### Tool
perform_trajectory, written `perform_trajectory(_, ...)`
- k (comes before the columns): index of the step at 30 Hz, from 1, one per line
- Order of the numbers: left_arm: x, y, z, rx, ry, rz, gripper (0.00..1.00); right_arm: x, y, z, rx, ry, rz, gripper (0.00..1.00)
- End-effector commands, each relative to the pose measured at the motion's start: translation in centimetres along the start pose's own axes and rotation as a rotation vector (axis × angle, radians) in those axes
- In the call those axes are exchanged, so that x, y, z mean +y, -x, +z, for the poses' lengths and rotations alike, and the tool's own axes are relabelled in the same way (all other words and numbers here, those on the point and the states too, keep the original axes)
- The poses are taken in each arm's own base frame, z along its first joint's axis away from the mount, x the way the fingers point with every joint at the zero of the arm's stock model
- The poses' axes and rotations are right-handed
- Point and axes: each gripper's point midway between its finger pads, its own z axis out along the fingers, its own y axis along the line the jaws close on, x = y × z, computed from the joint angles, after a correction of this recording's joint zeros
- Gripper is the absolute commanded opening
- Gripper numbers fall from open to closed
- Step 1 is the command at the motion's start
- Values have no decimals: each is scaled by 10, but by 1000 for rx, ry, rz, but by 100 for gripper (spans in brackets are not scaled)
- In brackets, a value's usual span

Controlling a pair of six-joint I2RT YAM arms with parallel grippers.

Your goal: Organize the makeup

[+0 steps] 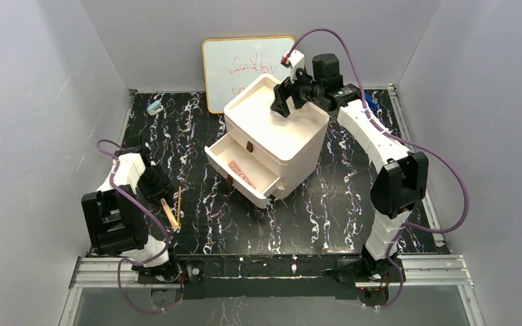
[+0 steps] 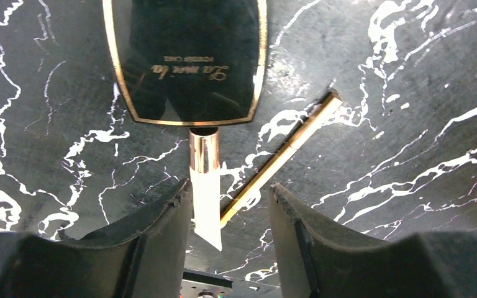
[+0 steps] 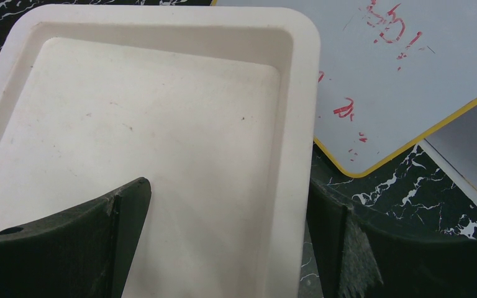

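Note:
In the left wrist view a dark compact (image 2: 186,56) with gold trim lies on the black marbled table. A brush (image 2: 205,186) with a rose-gold ferrule points its pale handle from the compact's edge into my left gripper (image 2: 230,189). That gripper is open: the handle lies against the left finger and clear of the right one. A thin gold stick (image 2: 286,152) slants beside it. From above, the left gripper (image 1: 158,193) hides the compact, and the brush (image 1: 170,214) and stick (image 1: 178,199) show. My right gripper (image 1: 282,102) hangs open and empty over the white organizer's top tray (image 3: 161,124).
The white organizer (image 1: 272,129) stands mid-table, its lower drawer (image 1: 266,178) pulled out toward the arms with a pink palette (image 1: 242,173) inside. A whiteboard (image 1: 245,64) leans on the back wall. A small pale-blue object (image 1: 154,107) lies at the back left.

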Motion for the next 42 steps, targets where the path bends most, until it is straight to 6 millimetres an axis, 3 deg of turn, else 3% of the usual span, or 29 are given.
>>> perform_trajectory(1, 14, -2, -3, 13, 45, -61, 48, 31, -113, 17, 332, 92, 212, 100)
perform_trajectory(7, 15, -10, 10, 58, 42, -87, 55, 31, -112, 17, 330, 92, 214, 100)
perform_trajectory(13, 7, -30, 36, 190, -7, -114, 52, 31, -111, 16, 328, 91, 211, 100)
perform_trajectory(18, 6, -31, 41, 201, -12, -121, 36, 31, -111, 15, 329, 89, 211, 100)
perform_trajectory(23, 6, -31, 42, 207, -17, -124, 0, 32, -113, 18, 335, 94, 217, 100)
perform_trajectory(26, 7, -25, 38, 183, -14, -118, 0, 31, -114, 18, 336, 95, 218, 100)
perform_trajectory(31, 5, 2, 10, 55, -20, -118, 0, 32, -116, 21, 341, 104, 225, 100)
perform_trajectory(38, -41, 61, -75, -176, -196, -180, 0, 34, -118, 28, 355, 115, 232, 100)
perform_trajectory(42, -71, 76, -118, -259, -270, -188, 0, 33, -117, 28, 356, 111, 228, 100)
